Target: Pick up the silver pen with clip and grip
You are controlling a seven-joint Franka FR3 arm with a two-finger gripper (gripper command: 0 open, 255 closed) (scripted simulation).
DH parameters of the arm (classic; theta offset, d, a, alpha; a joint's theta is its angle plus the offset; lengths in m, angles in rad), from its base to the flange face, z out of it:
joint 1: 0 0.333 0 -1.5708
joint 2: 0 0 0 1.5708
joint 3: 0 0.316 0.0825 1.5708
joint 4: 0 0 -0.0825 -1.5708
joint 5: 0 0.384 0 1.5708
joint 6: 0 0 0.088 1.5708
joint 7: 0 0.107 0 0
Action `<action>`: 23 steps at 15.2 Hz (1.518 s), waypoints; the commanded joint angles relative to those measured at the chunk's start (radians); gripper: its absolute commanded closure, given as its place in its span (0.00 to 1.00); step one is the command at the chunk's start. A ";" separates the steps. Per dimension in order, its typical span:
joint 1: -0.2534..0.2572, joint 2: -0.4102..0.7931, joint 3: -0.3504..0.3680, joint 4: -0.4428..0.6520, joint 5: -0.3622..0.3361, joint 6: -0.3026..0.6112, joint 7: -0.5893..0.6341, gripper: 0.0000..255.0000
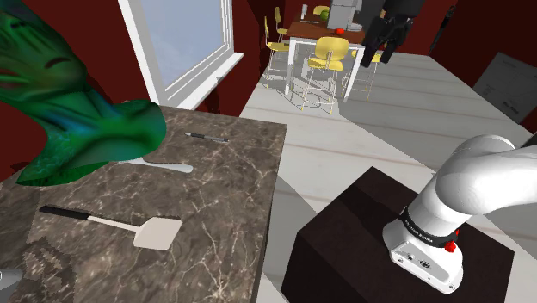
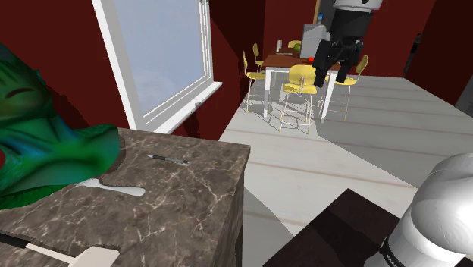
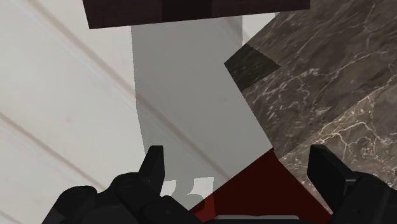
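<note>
The pen [image 1: 207, 137] is thin and dark with a pale tip. It lies flat on the marble counter [image 1: 224, 207] near its far edge, by the window; in the second exterior view the pen [image 2: 168, 158] lies near a white spoon-like utensil on the stone. My black gripper [image 1: 379, 57] hangs high in the air over the floor, far to the shoulder view's right of the counter and well away from the pen. In the wrist view my gripper [image 3: 240, 168] is open, its fingers wide apart with nothing between them, looking down on floor and the counter's corner [image 3: 318, 89].
A large green leafy shape [image 1: 69, 112] overhangs the counter's left side. A white spatula [image 1: 129, 228] with a black handle and a white spoon-like utensil [image 1: 168, 165] lie on the counter. The dark stand [image 1: 370, 250] sits beside it. Yellow chairs [image 1: 327, 56] surround a far table.
</note>
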 commanded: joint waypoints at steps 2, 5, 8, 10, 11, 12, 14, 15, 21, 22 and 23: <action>0.010 0.029 0.008 0.005 0.006 0.022 -0.005 0.00; 0.039 0.119 0.031 0.024 0.023 0.083 -0.020 0.00; 0.066 0.212 0.055 0.053 0.038 0.139 -0.036 0.00; 0.084 0.275 0.071 0.078 0.046 0.173 -0.046 0.00; 0.092 0.307 0.080 0.091 0.049 0.189 -0.051 0.00; 0.100 0.339 0.088 0.105 0.052 0.204 -0.056 0.00; 0.116 0.403 0.106 0.137 0.057 0.231 -0.066 0.00; 0.123 0.436 0.114 0.154 0.059 0.244 -0.070 0.00; 0.167 0.631 0.168 0.274 0.057 0.304 -0.093 0.00; 0.174 0.664 0.178 0.297 0.054 0.311 -0.096 0.00; 0.181 0.697 0.187 0.321 0.051 0.317 -0.098 0.00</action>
